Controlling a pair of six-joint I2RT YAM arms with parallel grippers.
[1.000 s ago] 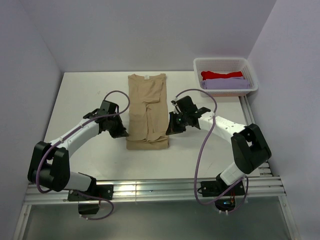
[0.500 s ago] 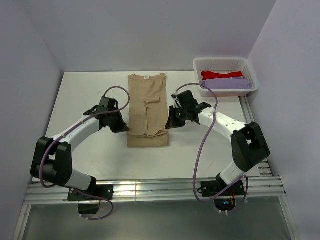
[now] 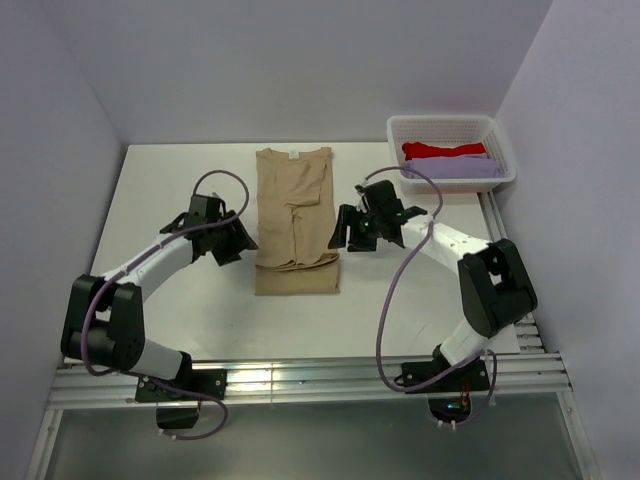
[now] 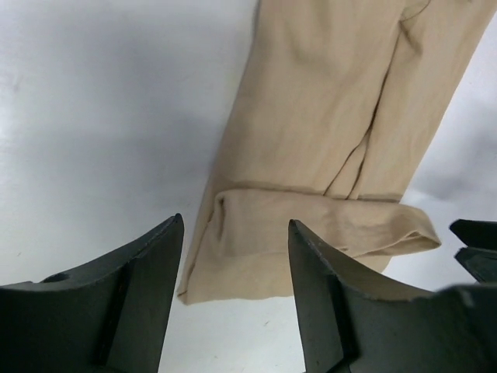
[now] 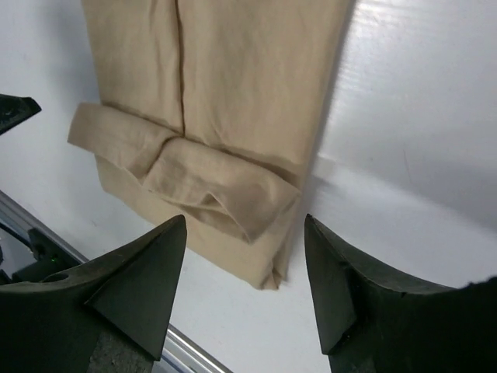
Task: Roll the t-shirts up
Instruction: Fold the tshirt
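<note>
A tan-beige t-shirt [image 3: 295, 205] lies folded into a long strip down the middle of the white table, neck label at the far end. Its near end is turned over in a short loose fold [image 4: 311, 225] [image 5: 210, 183]. My left gripper [image 3: 240, 243] [image 4: 235, 221] hovers open just left of that fold, holding nothing. On the fold's right side my right gripper [image 3: 340, 232] [image 5: 245, 218] is open too and holds nothing. A red t-shirt [image 3: 440, 150] and a lavender one [image 3: 455, 167] lie folded in the basket.
The white lattice basket [image 3: 440, 121] stands at the far right corner of the table [image 3: 170, 190]. A metal rail [image 3: 300, 380] runs along the near edge, by the arm bases. Walls close in the left, back and right sides.
Both grippers have opened and let go of the tan t-shirt's near end, which now rests turned over on itself. Each has moved slightly toward the far end of the table.
</note>
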